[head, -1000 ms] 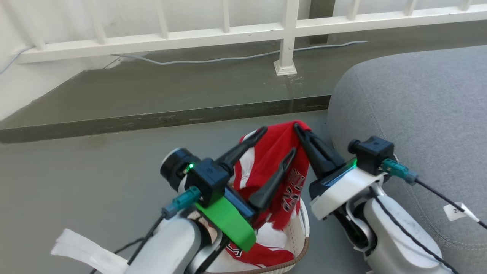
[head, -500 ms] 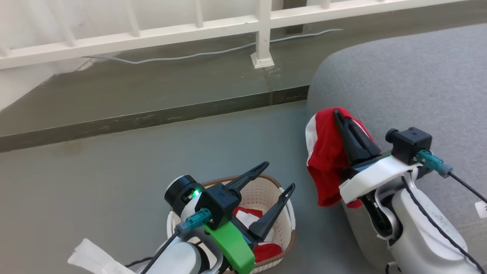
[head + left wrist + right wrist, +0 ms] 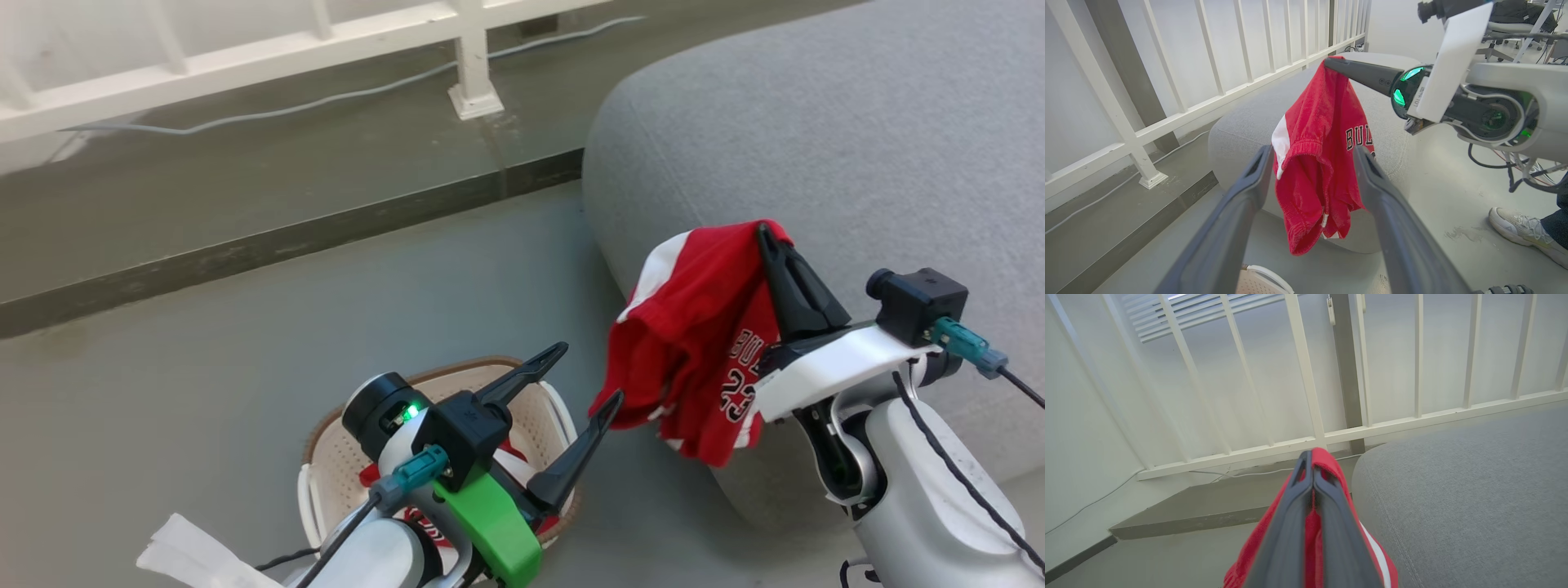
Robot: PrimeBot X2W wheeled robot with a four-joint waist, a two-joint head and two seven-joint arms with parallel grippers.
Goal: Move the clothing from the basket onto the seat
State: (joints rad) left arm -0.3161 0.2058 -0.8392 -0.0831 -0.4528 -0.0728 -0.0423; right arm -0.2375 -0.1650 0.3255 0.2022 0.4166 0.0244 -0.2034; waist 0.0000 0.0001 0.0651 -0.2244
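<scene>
A red piece of clothing (image 3: 694, 327) with white trim and black lettering hangs in the air from my right gripper (image 3: 767, 237), which is shut on its top edge. It dangles beside the front left edge of the grey seat (image 3: 816, 122), above the floor. From the left wrist, the clothing (image 3: 1318, 171) droops from the right gripper (image 3: 1331, 63) in front of the seat (image 3: 1249, 118). My left gripper (image 3: 589, 374) stands open and empty over the cream basket (image 3: 326, 420). More red clothing (image 3: 369, 474) lies inside the basket, mostly hidden by my left arm.
A white railing (image 3: 245, 57) runs along a raised dark step (image 3: 286, 245) behind the basket, with a grey cable (image 3: 326, 102) on it. A person's shoe (image 3: 1523, 232) stands on the floor to the right of the seat. A white strip (image 3: 196, 555) lies by my left arm.
The camera has turned right. My right gripper lifted the red clothing out of the basket and carried it to the seat's edge. The left gripper stayed open over the basket.
</scene>
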